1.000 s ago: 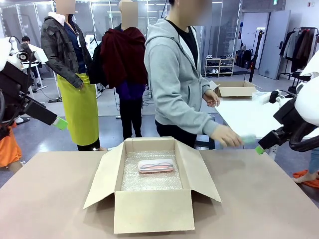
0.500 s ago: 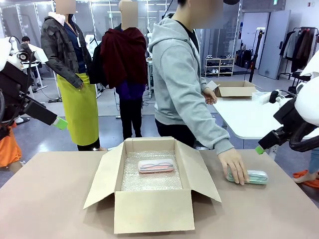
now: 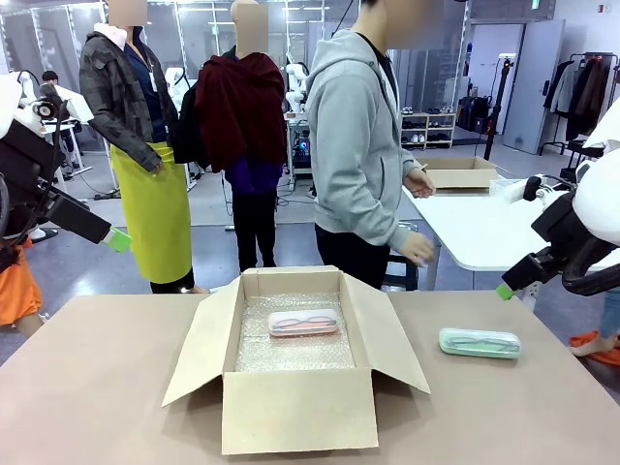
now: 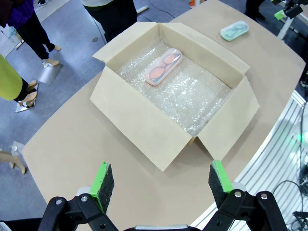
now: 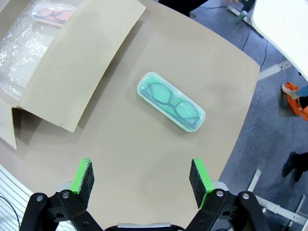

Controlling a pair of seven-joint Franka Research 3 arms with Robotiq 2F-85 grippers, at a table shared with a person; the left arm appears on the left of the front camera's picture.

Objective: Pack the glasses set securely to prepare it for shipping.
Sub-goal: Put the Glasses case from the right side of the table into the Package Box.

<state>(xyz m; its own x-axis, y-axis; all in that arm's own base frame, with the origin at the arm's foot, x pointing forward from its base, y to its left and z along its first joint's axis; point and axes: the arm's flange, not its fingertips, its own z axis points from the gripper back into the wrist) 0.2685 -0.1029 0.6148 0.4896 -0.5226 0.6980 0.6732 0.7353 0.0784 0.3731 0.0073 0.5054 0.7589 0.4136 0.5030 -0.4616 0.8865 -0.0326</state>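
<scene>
Brown worktop (image 3: 97, 387) is shown: pink glasses case (image 3: 303, 323) lies in the cardboard box (image 3: 300, 412), green glasses case (image 5: 171, 102) outside, its frames resolved by the right wrist view. Fingers of left gripper (image 4: 161, 180) and right gripper (image 5: 142, 180) are spread, empty.

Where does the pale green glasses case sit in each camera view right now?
Front view: the green case lies flat on the table, lower right, apart from the cardboard box to its left.
Left wrist view: the case is near the top right corner, beyond the box.
Right wrist view: the case is mid-picture, lying diagonally.
Shared landmark: the open cardboard box, with the pink case inside.
</scene>
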